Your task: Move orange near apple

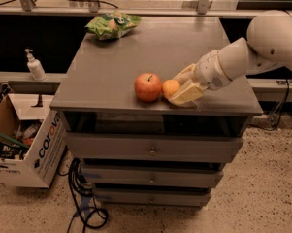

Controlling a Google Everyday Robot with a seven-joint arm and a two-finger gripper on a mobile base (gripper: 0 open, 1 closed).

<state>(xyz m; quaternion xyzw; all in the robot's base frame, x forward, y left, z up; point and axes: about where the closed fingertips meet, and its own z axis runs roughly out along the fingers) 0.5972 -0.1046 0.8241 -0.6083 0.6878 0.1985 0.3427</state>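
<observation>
Starting at the far left, there's a cardboard box (pixel 24 152) on the floor with some junk in it. Above it a white pump bottle (pixel 35 66) stands on a low ledge. A tangle of dark cables (pixel 85 203) lies on the floor by the bottom left corner of the cabinet.

The cabinet itself is a grey drawer unit (pixel 153 149) with a flat grey top (pixel 111 76), and that top is where I'm working. At the back left of it, hanging a bit over the far edge, lies a green snack bag (pixel 112 24), well away from the fruit.

The fruit is near the front edge, around the middle. The apple (pixel 148 87) is upright, stem up. Right next to it on the right is the orange (pixel 170 87), close enough that the two look like they're touching or near enough, and it seems to be resting on the top.

My gripper (pixel 174 90) comes in low from the right, and its two pale fingers (pixel 186 94) are opening around the orange, one on the far side and one on the near side. Behind it, my white arm (pixel 262 45) runs up and off to the right, past the edge of the cabinet.
</observation>
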